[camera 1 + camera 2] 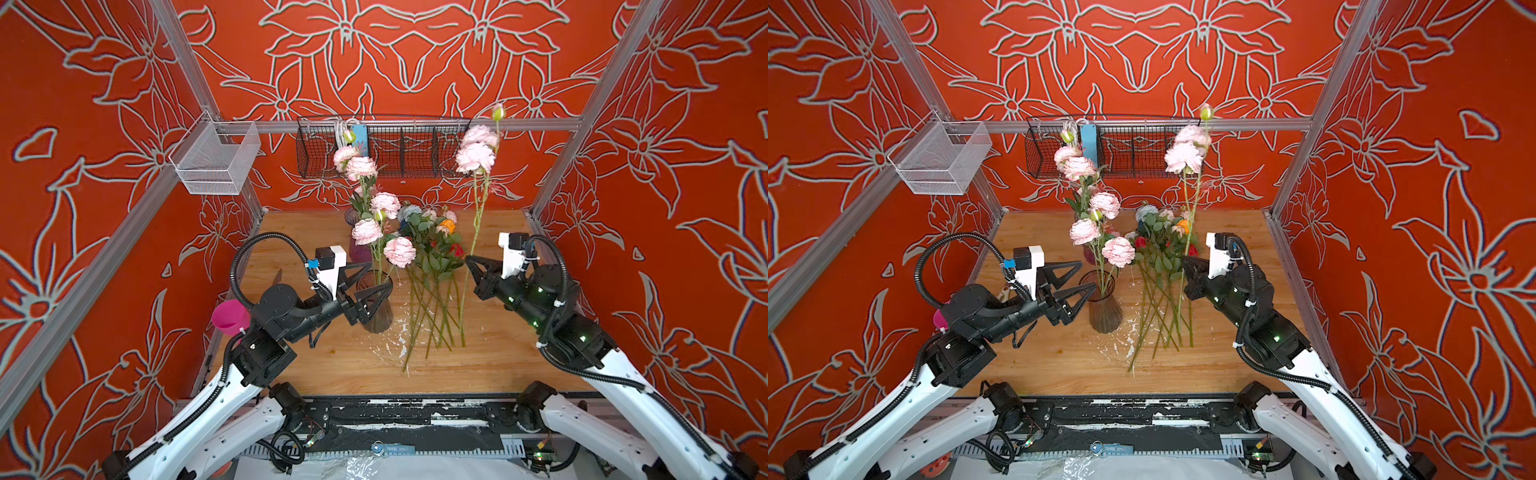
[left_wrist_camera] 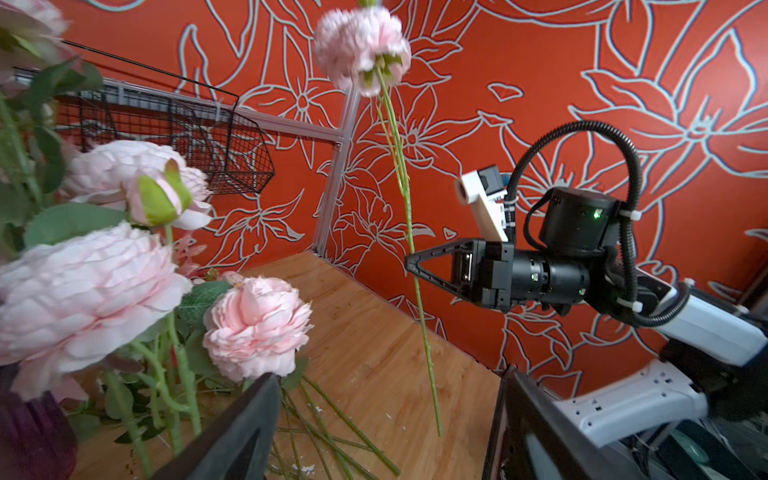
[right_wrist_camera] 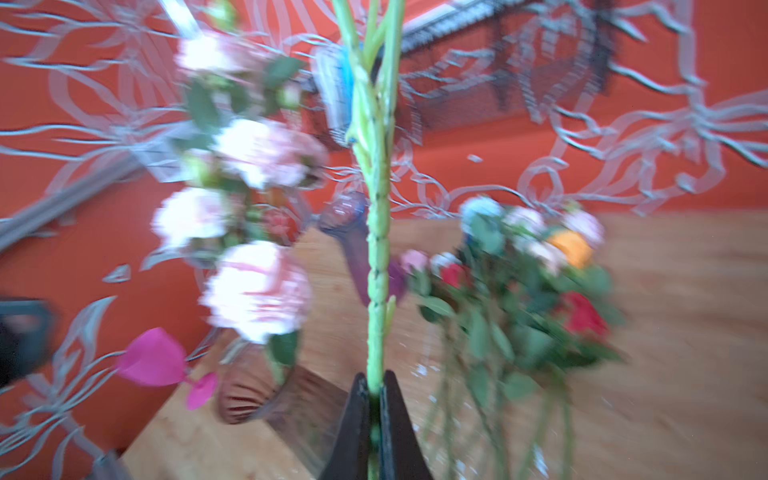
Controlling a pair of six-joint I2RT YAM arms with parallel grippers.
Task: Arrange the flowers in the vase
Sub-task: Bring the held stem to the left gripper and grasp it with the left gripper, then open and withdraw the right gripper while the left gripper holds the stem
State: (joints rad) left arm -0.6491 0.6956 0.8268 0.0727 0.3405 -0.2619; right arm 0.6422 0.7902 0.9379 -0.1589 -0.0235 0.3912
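A ribbed glass vase (image 1: 378, 309) (image 1: 1105, 309) stands on the wooden table with several pink peonies (image 1: 399, 251) in it. My left gripper (image 1: 380, 276) (image 1: 1088, 275) (image 2: 390, 374) is open and empty, level with the vase's mouth on its left side. My right gripper (image 1: 467, 258) (image 1: 1185, 258) (image 3: 375, 380) is shut on the green stem (image 3: 376, 232) (image 2: 409, 232) of a tall pink peony spray (image 1: 473, 156) (image 1: 1183, 156), held upright above the table. Loose flowers (image 1: 432, 266) (image 1: 1163, 257) with red, orange, blue and white blooms lie between the vase and the right gripper.
A dark purple vase (image 1: 359, 249) stands behind the glass one. A pink cup (image 1: 230, 318) sits at the table's left edge behind the left arm. A black wire basket (image 1: 382, 145) and a white mesh basket (image 1: 216, 160) hang on the frame.
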